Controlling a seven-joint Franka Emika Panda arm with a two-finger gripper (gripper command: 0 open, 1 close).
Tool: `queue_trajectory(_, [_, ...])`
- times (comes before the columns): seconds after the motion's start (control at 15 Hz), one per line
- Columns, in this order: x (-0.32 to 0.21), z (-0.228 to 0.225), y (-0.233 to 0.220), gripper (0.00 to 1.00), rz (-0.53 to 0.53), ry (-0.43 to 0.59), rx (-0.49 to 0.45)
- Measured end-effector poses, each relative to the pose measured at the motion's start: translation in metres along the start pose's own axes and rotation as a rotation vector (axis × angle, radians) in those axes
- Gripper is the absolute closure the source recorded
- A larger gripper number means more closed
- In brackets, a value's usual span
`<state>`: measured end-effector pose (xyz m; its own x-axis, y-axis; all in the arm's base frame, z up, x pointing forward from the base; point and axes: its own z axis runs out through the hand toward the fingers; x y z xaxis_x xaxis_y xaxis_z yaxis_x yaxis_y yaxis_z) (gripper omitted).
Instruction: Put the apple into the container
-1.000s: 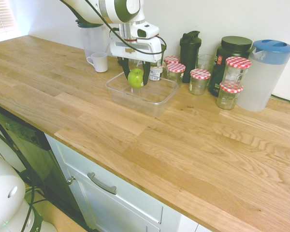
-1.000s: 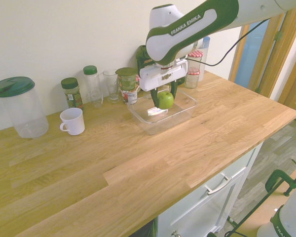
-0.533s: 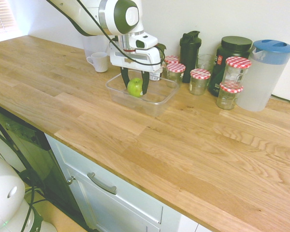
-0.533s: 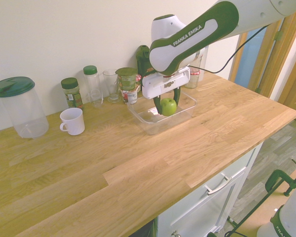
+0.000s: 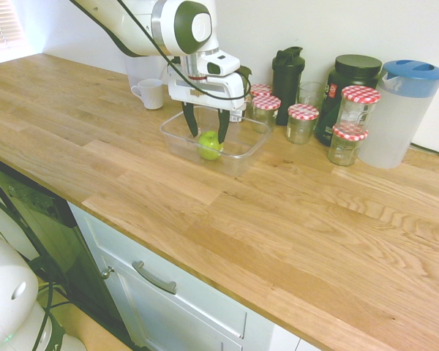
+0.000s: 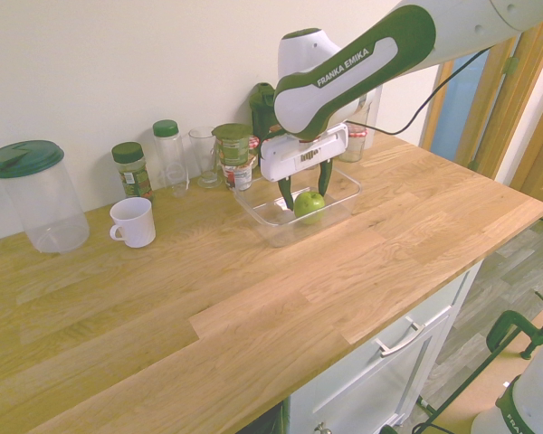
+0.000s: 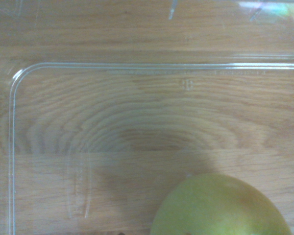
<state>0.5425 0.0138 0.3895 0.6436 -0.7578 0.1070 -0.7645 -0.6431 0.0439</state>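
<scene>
Sitting on the floor of the container (image 5: 238,151), the apple (image 5: 210,145) lies in the upper middle of the first exterior view, with the gripper (image 5: 205,133) just above it, fingers spread apart and released, one tip at each side of the fruit. In the second exterior view the apple (image 6: 309,203) shows just right of center, inside the tub (image 6: 264,213) under the gripper (image 6: 305,192). The wrist view has the apple (image 7: 220,205) at lower right over the clear floor (image 7: 88,122).
</scene>
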Motion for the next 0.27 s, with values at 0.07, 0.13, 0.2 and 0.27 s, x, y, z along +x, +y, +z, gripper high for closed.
queue_trajectory(0.07, [-0.001,-0.008,-0.001,0.00,-0.002,0.009,0.011])
queue_trajectory(0.13, [-0.002,-0.024,-0.002,0.00,-0.003,0.020,0.028])
queue_trajectory(0.2, [-0.004,-0.049,-0.002,0.00,-0.001,0.034,0.052])
queue_trajectory(0.27, [-0.007,-0.077,0.001,0.00,0.003,0.046,0.077])
